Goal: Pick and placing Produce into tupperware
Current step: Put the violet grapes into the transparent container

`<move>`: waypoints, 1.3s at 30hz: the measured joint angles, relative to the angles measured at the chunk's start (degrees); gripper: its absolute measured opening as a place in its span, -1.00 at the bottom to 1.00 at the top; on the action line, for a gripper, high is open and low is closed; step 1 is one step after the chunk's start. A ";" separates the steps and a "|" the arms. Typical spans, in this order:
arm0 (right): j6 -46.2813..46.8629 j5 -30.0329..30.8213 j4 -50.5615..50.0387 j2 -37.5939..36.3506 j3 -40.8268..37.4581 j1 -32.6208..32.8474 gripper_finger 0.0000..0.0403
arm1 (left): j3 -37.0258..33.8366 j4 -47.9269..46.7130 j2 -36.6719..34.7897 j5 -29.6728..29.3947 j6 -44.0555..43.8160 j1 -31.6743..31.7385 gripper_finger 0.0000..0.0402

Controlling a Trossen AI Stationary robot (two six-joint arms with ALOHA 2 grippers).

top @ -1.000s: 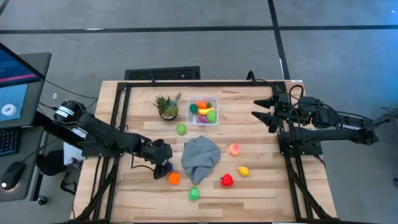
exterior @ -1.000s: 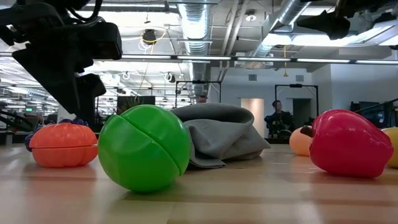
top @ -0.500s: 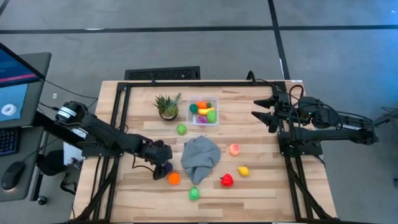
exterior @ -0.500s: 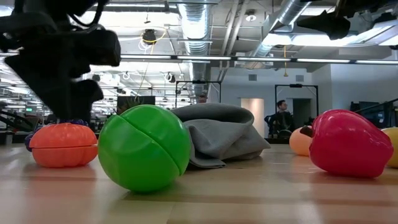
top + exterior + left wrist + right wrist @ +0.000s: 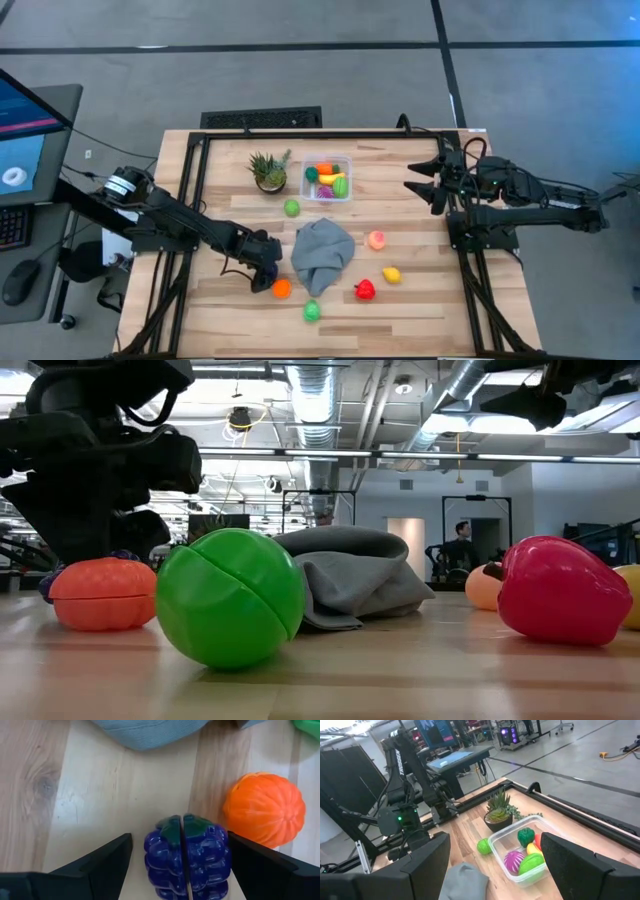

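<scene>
The left gripper (image 5: 182, 870) is low over the table (image 5: 420, 295) with its two fingers (image 5: 105, 862) spread wide, and a bunch of purple grapes (image 5: 187, 855) with a green top sits on the wood squarely between them, a gap showing on one side, so the fingers are apart and not clamped on it. Just past one fingertip, beside the grapes, lies a ribbed orange fruit (image 5: 264, 810), and beyond the fingers the edge of a grey cloth (image 5: 145, 730) reaches onto the boards. From above, this gripper (image 5: 264, 268) sits at the cloth's (image 5: 322, 255) near-left corner with the orange fruit (image 5: 281, 288) touching or almost touching it. The right gripper (image 5: 425, 180) hangs above the table's far right side, its fingers (image 5: 427, 857) held apart with nothing between them. Ahead of those fingers stands the clear container (image 5: 522, 852), already holding a green piece, a purple one, a yellow one and others, next to a potted plant (image 5: 498, 812) and a loose green ball (image 5: 483, 846). Other pieces lie loose near the cloth: a green ball (image 5: 312, 311), a red pepper (image 5: 365, 290), a yellow piece (image 5: 391, 274) and a peach-coloured one (image 5: 376, 240).
</scene>
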 joint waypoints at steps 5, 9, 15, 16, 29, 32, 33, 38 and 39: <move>-0.02 0.00 -0.02 0.00 0.00 0.00 0.65 | 0.00 -0.87 0.00 -1.28 -0.81 0.00 0.45; -0.33 0.00 -0.03 0.00 0.00 0.00 0.65 | 0.04 -2.16 0.00 -2.48 -2.26 0.00 0.29; -0.65 0.00 -0.03 0.00 0.00 0.00 0.65 | 0.04 -2.59 0.00 -2.59 -3.07 0.20 0.06; -0.81 0.00 -0.04 0.00 0.00 0.00 0.65 | 0.04 -2.63 0.00 -2.53 -3.31 0.28 0.05; -1.02 0.00 -0.02 0.00 0.00 0.00 0.65 | 0.04 -2.85 0.00 -2.20 -3.43 0.94 0.08; -1.02 0.00 -0.04 0.00 0.00 0.00 0.65 | 0.05 -2.86 0.00 -2.22 -4.01 0.98 0.06; -1.03 0.00 -0.04 0.00 0.00 0.00 0.65 | 0.20 -3.05 0.00 -2.24 -4.14 0.98 0.06; -1.03 0.18 -0.02 0.00 0.00 0.00 0.65 | 1.93 -5.84 0.16 -3.64 -3.38 1.16 0.05; -1.03 0.20 -0.02 0.00 0.00 0.00 0.65 | 2.43 -6.34 0.17 -3.85 -3.20 1.29 0.05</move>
